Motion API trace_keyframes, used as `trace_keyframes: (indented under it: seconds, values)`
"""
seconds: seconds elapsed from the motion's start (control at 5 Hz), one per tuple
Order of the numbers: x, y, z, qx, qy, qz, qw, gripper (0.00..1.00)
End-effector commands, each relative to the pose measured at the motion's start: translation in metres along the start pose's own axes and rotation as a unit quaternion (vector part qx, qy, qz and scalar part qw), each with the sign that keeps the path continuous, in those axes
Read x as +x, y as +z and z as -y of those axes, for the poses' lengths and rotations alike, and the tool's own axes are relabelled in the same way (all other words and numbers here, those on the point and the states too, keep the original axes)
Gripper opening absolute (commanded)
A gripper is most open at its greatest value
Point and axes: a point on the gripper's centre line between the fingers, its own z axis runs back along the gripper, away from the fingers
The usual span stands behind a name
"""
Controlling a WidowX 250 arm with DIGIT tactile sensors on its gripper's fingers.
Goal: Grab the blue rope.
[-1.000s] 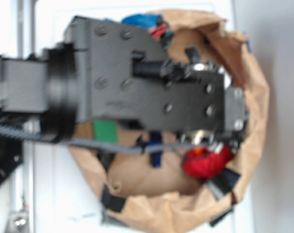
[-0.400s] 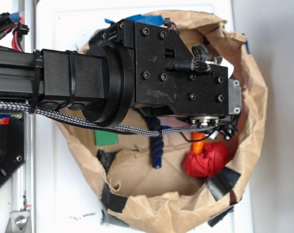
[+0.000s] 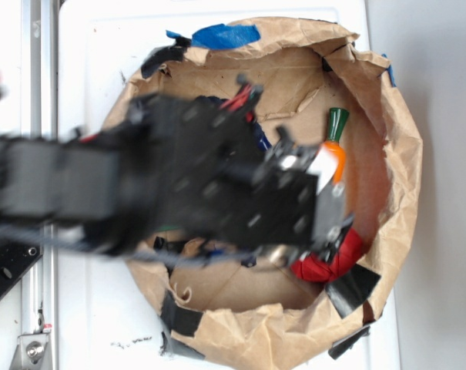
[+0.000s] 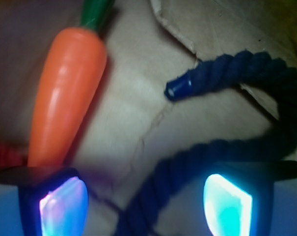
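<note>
Two glowing fingertip pads (image 4: 64,204) sit low in the wrist view, spread wide with nothing between them but rope and paper. That gripper (image 4: 143,201) is open and the blue rope (image 4: 222,152) lies just ahead, its lower strand running diagonally from between the pads up to the right, then hooking back to a glossy capped end. A toy carrot (image 4: 65,93) lies off to the left, clear of the rope. From outside, the blurred arm hides nearly all the rope inside the brown paper bag (image 3: 402,154); I'd say the grab turns on straddling that diagonal strand
</note>
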Motion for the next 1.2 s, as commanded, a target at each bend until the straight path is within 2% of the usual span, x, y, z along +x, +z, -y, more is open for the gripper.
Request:
trace_keyframes:
  seconds: [0.0, 0.6, 0.8, 1.0]
  values:
    - [0.005, 0.013, -0.004, -0.027, -0.008, 0.016, 0.999, 1.0]
    - [0.005, 0.013, -0.004, -0.027, -0.008, 0.016, 0.999, 1.0]
    - [-0.023, 0.003, -0.016, -0.054, 0.023, -0.015, 0.998, 1.0]
    - [-0.049, -0.002, -0.015, -0.068, 0.056, -0.036, 0.995, 1.0]
